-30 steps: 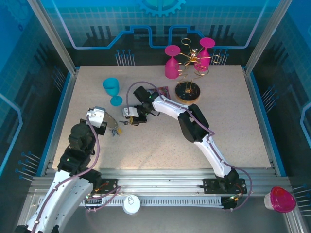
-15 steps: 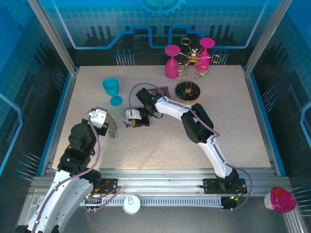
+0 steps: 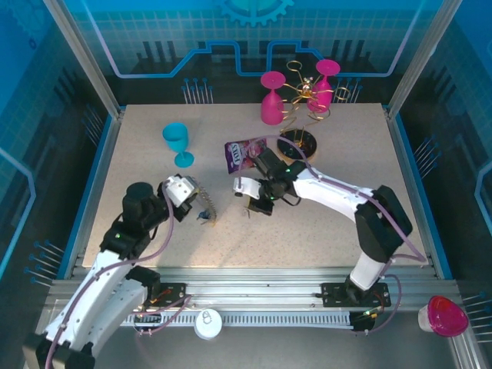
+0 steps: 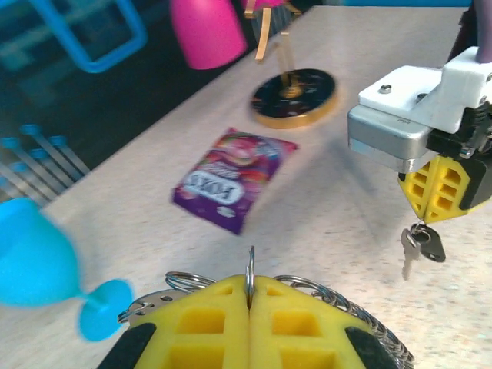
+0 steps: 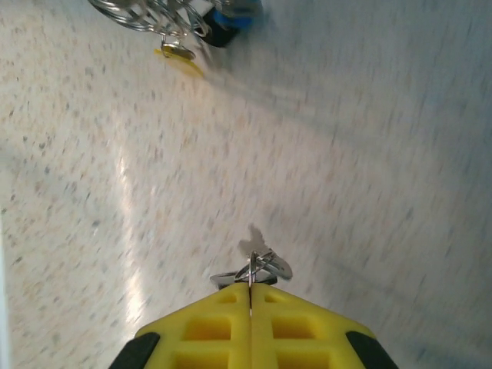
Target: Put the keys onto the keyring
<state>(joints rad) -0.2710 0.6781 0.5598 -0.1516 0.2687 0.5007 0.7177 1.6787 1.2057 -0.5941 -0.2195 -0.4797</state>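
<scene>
My left gripper (image 4: 250,281) is shut on the keyring (image 4: 347,301), a thin grey wire loop whose coils show on both sides of the yellow fingers (image 4: 201,323). In the top view the left gripper (image 3: 192,203) holds the keyring (image 3: 207,201) well above the table, with blue- and yellow-tagged keys (image 3: 204,218) hanging from it. A short way to its right, my right gripper (image 3: 257,204) is shut on the small ring of a black-tagged key (image 4: 421,243). In the right wrist view that key (image 5: 263,267) sticks out of the shut right gripper (image 5: 250,287). The tagged keys (image 5: 201,31) hang ahead.
A purple snack packet (image 3: 244,154) lies behind the right gripper. A teal cup (image 3: 177,142) stands at the back left. The round wooden base (image 3: 298,144), gold wire rack (image 3: 304,92) and pink glasses (image 3: 271,98) stand at the back centre.
The right arm has swung right and nearer with the key, uncovering the purple packet. The left gripper has moved right with the keyring.
</scene>
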